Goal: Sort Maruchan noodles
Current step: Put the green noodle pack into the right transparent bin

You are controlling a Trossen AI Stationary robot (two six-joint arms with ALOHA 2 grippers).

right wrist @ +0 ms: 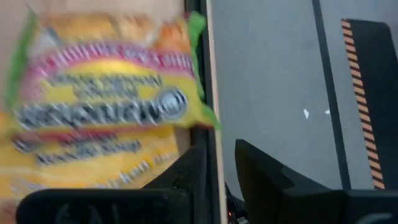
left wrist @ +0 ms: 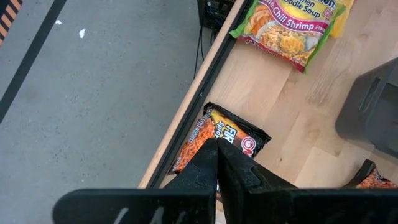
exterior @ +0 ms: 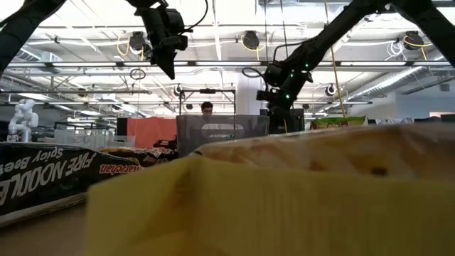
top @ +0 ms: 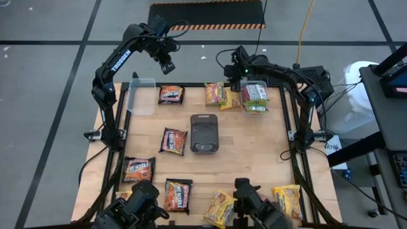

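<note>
My right gripper (top: pixel 240 81) hangs spread over the yellow packets beside the tub (top: pixel 255 97) holding a green-edged packet (right wrist: pixel 99 106) (far right corner). My left gripper (top: pixel 166 65), pressed together, hovers above a dark packet (top: pixel 170 95).

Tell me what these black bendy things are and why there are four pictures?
They are two robot arms at a wooden table, sorting Maruchan noodles. One camera looks down from above, one sits low on the table, and one rides on each arm's wrist.

On the table lie dark Fire noodle packets, yellow packets, a dark grey tray and an empty clear tub. Another clear tub holds a green-edged packet.

The left hand is shut and holds nothing, hanging above the far edge. The right hand is open above the yellow packets beside the filled tub, also holding nothing.
</note>
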